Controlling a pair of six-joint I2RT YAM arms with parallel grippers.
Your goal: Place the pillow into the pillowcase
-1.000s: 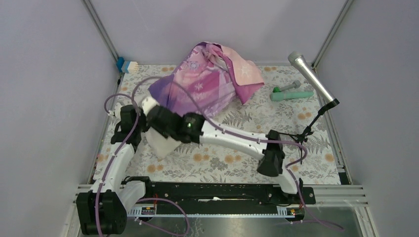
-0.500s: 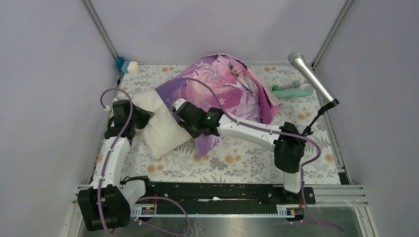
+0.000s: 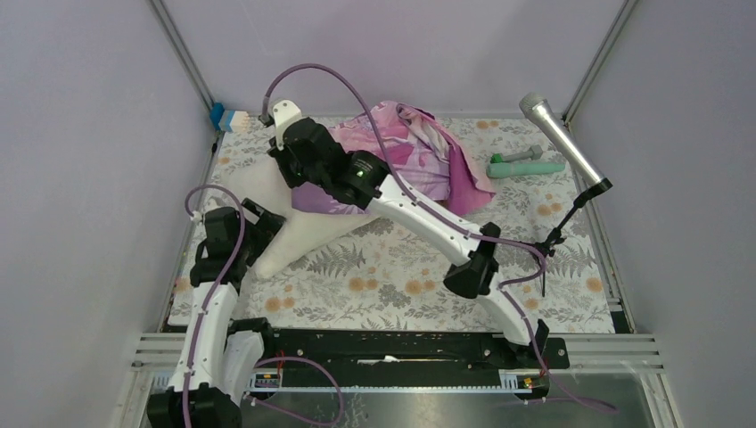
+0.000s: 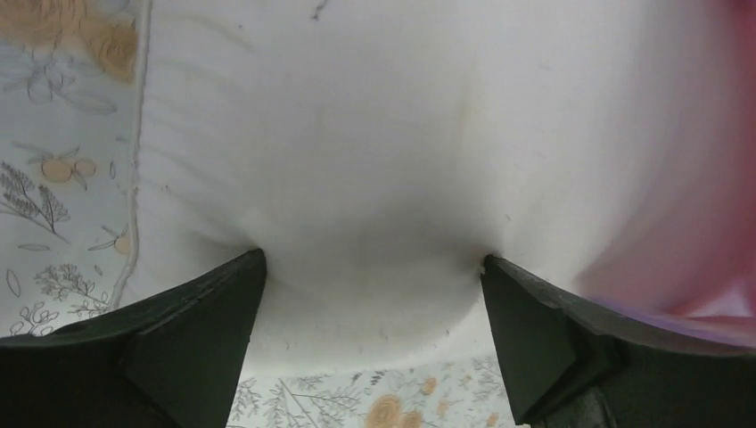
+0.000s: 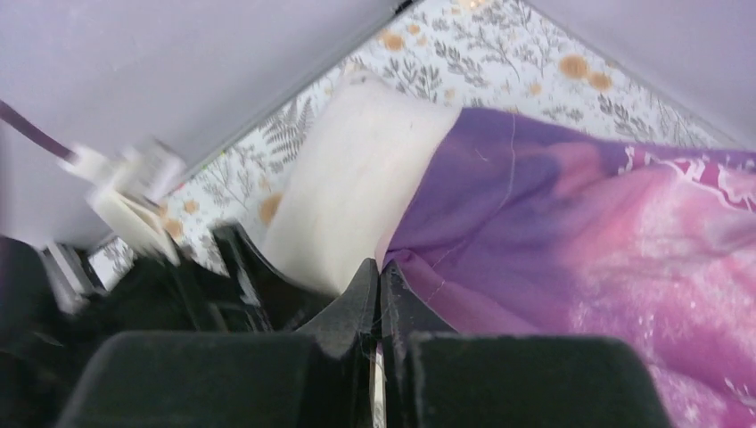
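The cream pillow [image 3: 308, 234] lies slanted on the left of the table, and its far end runs under the pillowcase [image 3: 406, 152], a pink and purple heap at the back. My left gripper [image 3: 267, 230] is open at the pillow's near left end. In the left wrist view the pillow [image 4: 357, 160] bulges between the wide-apart fingers of this gripper [image 4: 370, 263]. My right gripper [image 3: 301, 178] reaches to the back left and is shut on the pillowcase's purple hem. In the right wrist view this gripper [image 5: 379, 267] pinches the pillowcase [image 5: 579, 223] right beside the pillow [image 5: 357, 187].
The floral table cloth [image 3: 401, 281] covers the table. A green tool [image 3: 526, 168] lies at the back right, near a microphone [image 3: 562, 138] on a stand. A blue and white brush [image 3: 230, 118] sits in the back left corner. Walls close in on three sides.
My left gripper has opened and let go of the pillow, drawing back toward me. My right arm has swung the pillowcase's hem to the back left, over the pillow's far end.
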